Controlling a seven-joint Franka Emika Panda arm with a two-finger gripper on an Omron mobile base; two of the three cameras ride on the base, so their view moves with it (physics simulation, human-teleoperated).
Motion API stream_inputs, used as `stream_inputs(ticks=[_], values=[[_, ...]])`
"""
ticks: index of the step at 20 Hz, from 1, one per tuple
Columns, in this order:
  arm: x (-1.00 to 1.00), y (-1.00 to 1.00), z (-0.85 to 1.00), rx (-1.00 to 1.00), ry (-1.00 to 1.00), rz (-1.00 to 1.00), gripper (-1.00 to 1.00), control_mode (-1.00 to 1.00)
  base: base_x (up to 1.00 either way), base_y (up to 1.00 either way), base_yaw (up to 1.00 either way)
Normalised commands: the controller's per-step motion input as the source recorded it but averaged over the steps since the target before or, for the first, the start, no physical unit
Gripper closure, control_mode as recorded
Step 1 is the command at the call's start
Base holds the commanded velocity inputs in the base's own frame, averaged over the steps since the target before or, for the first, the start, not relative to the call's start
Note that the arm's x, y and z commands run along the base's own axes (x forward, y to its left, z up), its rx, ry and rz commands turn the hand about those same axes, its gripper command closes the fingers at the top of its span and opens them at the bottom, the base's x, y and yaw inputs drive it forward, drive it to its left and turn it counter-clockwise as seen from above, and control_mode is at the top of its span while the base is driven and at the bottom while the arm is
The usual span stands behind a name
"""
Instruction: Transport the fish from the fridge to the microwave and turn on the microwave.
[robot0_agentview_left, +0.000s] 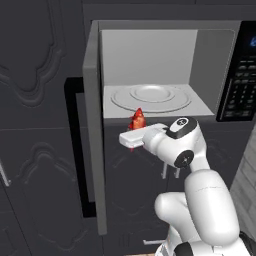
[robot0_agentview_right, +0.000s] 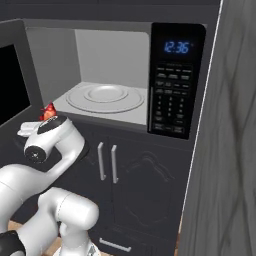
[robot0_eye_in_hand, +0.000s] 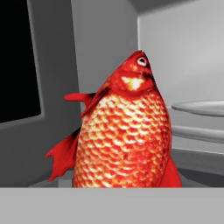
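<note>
The red-orange fish (robot0_agentview_left: 137, 119) stands head-up in my gripper (robot0_agentview_left: 135, 127), which is shut on its lower body just in front of the open microwave (robot0_agentview_left: 210, 45). In the right base view the fish (robot0_agentview_right: 48, 112) pokes up above the hand, left of the cavity's front lip. The hand view has the fish (robot0_eye_in_hand: 122, 131) close up, hiding the fingertips, with the round turntable (robot0_eye_in_hand: 199, 108) to its right. The turntable (robot0_agentview_left: 150, 96) holds a small plate inside the pale cavity. The fridge is out of view.
The microwave door (robot0_agentview_left: 92, 130) hangs open to the left, its black handle (robot0_agentview_left: 75, 145) facing outward. The black keypad panel (robot0_agentview_right: 172, 90) with a lit clock sits right of the cavity. Dark cabinets (robot0_agentview_right: 130, 175) lie below, and a grey wall panel (robot0_agentview_right: 225, 150) stands at right.
</note>
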Motion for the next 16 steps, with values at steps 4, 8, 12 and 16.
stream_inputs(ticks=[4,8,12,16], values=[[0.0,0.0,0.01,0.0,0.04,0.0,1.0,-1.0,0.0,0.01,0.04],[0.0,0.0,0.05,0.04,0.07,-0.01,1.0,-1.0,0.0,0.0,0.0],[-0.25,0.0,0.32,0.32,0.0,-0.06,1.0,-1.0,0.0,0.0,0.0],[-0.49,-0.09,0.67,0.37,-0.02,-0.04,1.0,-1.0,0.0,0.0,0.0]])
